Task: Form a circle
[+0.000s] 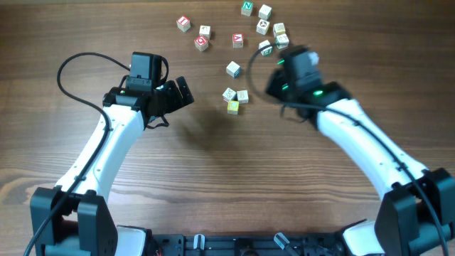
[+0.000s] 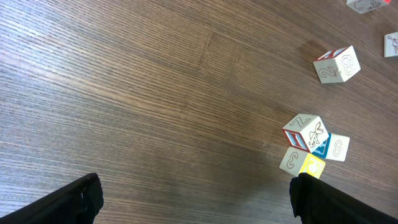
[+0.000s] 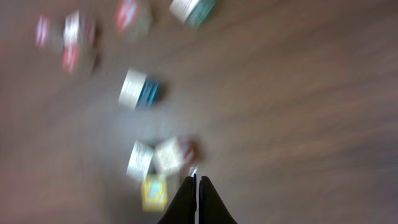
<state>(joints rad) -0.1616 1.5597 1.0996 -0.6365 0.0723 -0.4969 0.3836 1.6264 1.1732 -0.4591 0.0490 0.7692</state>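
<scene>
No ring shows; small pale letter cubes lie loose near the table's far edge. A cluster of three includes a yellow cube. A single cube sits behind the cluster. My left gripper stands open to the cluster's left, holding nothing. In the left wrist view its gripper spans bare wood, and the yellow cube lies just beyond the right finger. My right gripper is shut and empty, to the cluster's right. The right wrist view is blurred; its gripper points close beside the yellow cube.
Several more cubes are scattered along the far edge, from a red-marked cube at the left to a bunch of cubes at the right, beside my right wrist. Bare wooden table stretches between the arms.
</scene>
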